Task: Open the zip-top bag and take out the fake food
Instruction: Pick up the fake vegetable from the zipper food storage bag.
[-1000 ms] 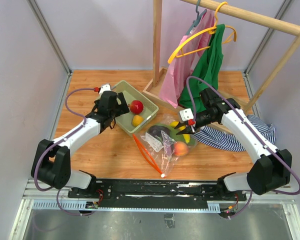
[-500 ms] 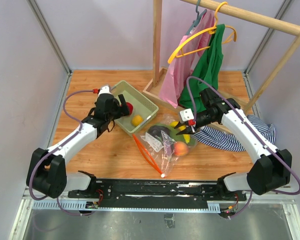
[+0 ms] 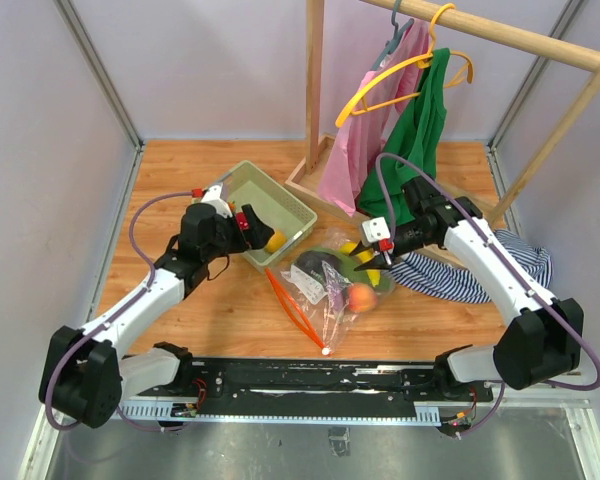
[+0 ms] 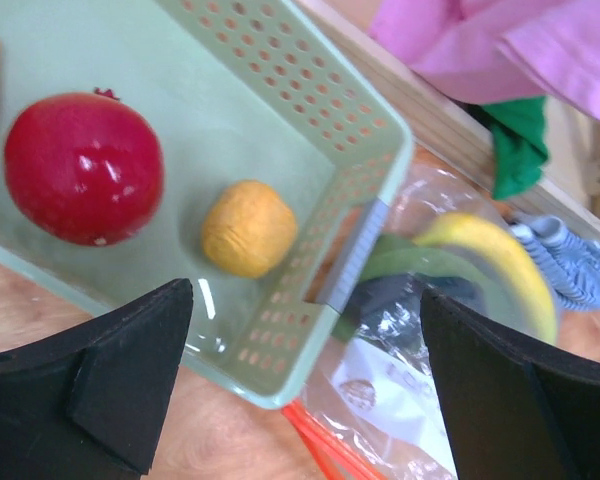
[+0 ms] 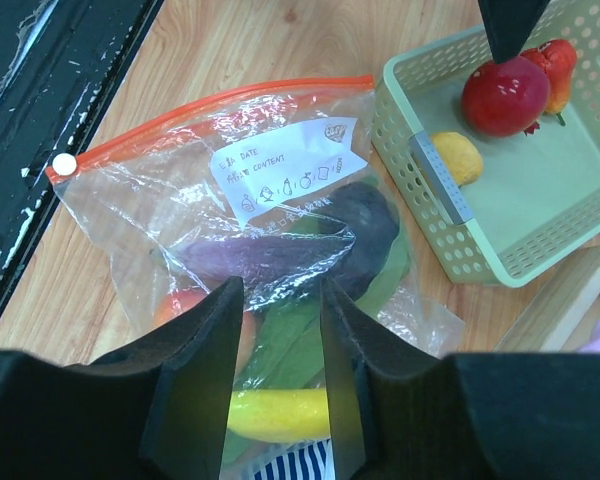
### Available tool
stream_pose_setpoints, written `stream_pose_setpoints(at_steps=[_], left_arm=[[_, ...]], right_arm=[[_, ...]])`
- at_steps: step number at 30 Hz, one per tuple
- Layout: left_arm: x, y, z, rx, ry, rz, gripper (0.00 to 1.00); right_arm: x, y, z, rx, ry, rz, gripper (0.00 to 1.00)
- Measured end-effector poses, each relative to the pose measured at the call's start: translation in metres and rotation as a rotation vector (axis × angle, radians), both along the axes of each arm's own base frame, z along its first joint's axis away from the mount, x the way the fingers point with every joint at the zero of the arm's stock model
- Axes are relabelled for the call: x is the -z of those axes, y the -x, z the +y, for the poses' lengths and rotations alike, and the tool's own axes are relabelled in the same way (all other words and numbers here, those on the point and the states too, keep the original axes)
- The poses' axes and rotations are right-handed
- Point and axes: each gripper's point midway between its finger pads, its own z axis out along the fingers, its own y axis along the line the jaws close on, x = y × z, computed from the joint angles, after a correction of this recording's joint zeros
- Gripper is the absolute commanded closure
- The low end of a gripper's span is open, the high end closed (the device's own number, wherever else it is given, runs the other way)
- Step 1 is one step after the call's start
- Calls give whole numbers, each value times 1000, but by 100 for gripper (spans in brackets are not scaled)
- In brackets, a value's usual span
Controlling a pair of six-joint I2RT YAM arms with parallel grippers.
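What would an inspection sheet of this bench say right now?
Surface: wooden table, no spills seen.
Job's things: bag lying flat, food inside; red fruit and yellow fruit in basket.
Clutter: striped cloth right of bag.
Grippers: left gripper open over basket; right gripper over bag, fingers near together, grip unclear.
Cables: purple cables loop off both arms.
Surroundings: clothes rack with garments.

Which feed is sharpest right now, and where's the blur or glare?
Left wrist: soft throughout, banana and bag smeared, a glare spot on the red fruit. Right wrist: sharpest, the bag's label crisp, mild sheen on its folds. Top view: evenly lit, clear.
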Motion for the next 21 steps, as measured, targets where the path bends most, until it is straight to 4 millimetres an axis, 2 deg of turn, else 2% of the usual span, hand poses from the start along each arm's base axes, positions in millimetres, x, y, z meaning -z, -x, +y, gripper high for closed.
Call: stream_pose_setpoints(at_steps=[5,10,16,19,21], left_arm=[[-13,21,-17,125,77,-48,1],[-24,42,-31,234,154,-87,8],[-6,74,-43,335,246,-35,28],[5,89,-47,370,290,17,49],[8,96,-48,387,310,43,58]], right_arm=[[4,2,0,-10,-7,2,55],[10,7,0,-30,-19,1,49],[17,11,0,-52,-25,-9,41],[21,13,-1,-64,-25,-18,35],[25,14,-1,-71,-24,-20,33]])
